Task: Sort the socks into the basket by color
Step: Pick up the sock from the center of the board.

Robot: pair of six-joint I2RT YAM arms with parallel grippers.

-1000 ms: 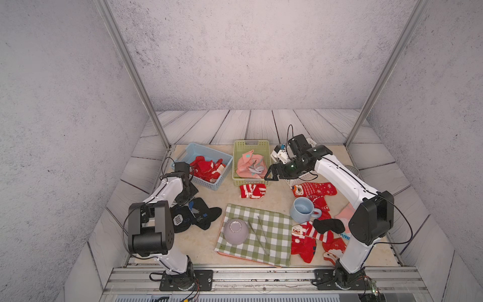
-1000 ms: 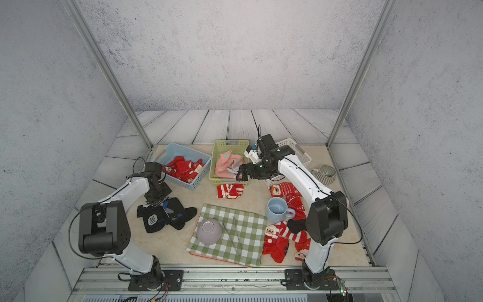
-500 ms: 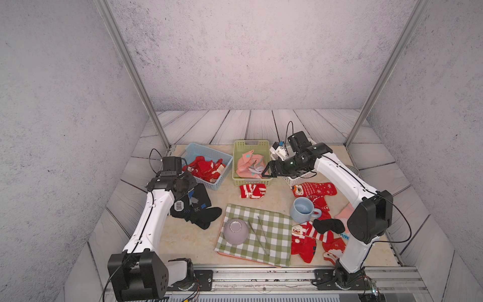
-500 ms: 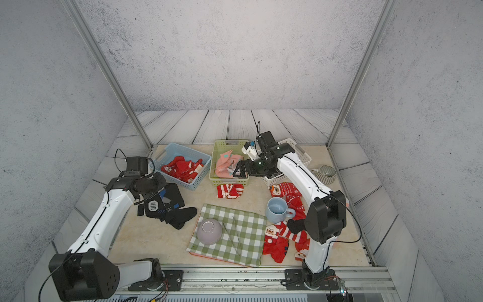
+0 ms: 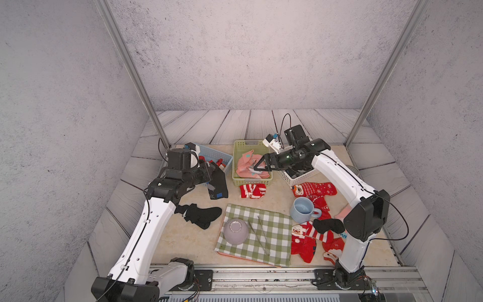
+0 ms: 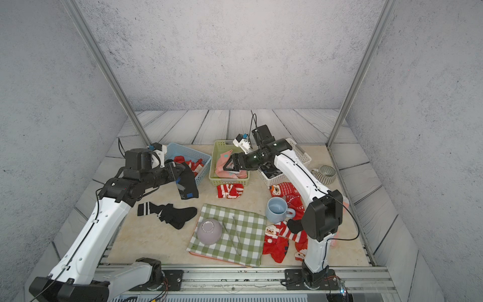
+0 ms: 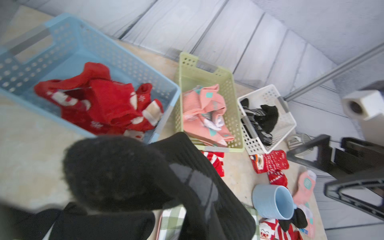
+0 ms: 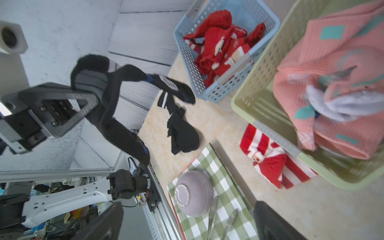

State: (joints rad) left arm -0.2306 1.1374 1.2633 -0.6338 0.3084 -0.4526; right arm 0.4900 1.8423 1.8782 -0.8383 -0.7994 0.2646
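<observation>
In both top views, a black sock [image 5: 218, 184] being pinched tight by the left gripper [image 5: 209, 170] beside the blue basket [image 5: 226, 158], the right gripper [image 5: 257, 167] being held spread wide and empty over the green basket [image 5: 251, 182], left wrist view, the black sock being dangled up close, right wrist view, pink socks [image 8: 332, 72] being seen in the green basket

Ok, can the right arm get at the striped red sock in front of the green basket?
Probably yes. The right gripper is open and empty above the green basket, and the striped red sock lies uncovered just beside its front wall.
</observation>
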